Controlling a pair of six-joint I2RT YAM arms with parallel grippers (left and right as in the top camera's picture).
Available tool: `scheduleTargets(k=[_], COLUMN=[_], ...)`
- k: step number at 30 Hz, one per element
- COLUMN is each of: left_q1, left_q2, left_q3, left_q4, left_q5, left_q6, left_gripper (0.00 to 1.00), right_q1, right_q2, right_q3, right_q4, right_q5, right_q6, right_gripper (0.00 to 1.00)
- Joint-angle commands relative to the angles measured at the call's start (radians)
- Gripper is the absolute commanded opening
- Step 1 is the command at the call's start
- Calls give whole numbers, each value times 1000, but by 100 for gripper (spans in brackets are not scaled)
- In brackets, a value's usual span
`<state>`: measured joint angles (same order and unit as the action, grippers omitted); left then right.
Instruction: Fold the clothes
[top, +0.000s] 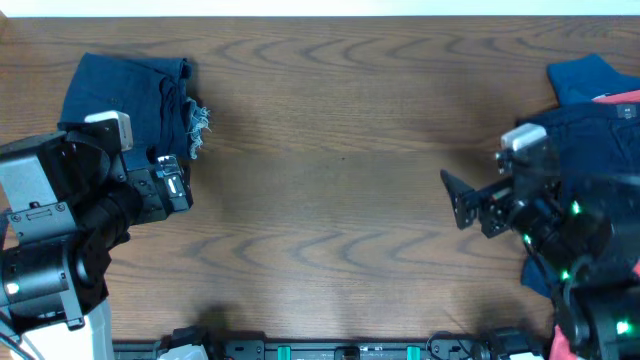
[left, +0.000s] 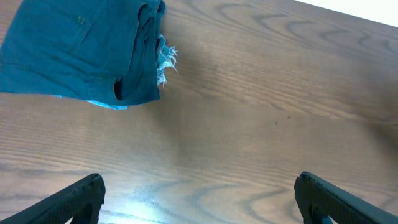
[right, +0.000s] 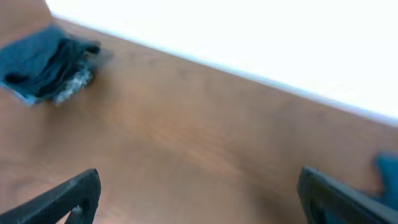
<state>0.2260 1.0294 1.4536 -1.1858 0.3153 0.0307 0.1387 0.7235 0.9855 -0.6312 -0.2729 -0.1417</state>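
Note:
Folded blue denim shorts (top: 130, 90) with a frayed light hem lie at the far left; they also show in the left wrist view (left: 74, 53) and the right wrist view (right: 43, 62). A pile of dark-navy, blue and coral-red clothes (top: 590, 110) lies at the far right, partly hidden by the right arm. My left gripper (top: 178, 188) is open and empty just in front of the folded shorts; in its wrist view (left: 199, 202) only bare table lies between its fingers. My right gripper (top: 458, 200) is open and empty left of the pile, over bare wood (right: 199, 199).
The wooden table (top: 330, 170) stretches between the two arms. Its far edge meets a white surface (right: 249, 37). A strip of blue fabric (right: 388, 177) shows at the right edge of the right wrist view. The arm bases stand along the front edge.

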Motion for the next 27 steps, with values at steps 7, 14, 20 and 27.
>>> scheduleTargets(k=[7,14,20,27], left_q1=[-3,-3,-3,-3], left_q2=[3,3,3,3], left_q3=[3,3,3,3], left_q4=[-3,-3,-3,-3], left_q5=[6,6,6,6], left_q6=[10,10,10,10], left_gripper=[98,98,98,98], right_q1=[-87,-93,-93,-93], right_q2=[-365,-652,-718,-719], right_q3=[-478,-752,-879,-974], right_q4=[263,378,488,570], right_q5=[13,16,15,14], right_q6=[-92,-92,-91,-91], right_gripper=[99,99,99,99])
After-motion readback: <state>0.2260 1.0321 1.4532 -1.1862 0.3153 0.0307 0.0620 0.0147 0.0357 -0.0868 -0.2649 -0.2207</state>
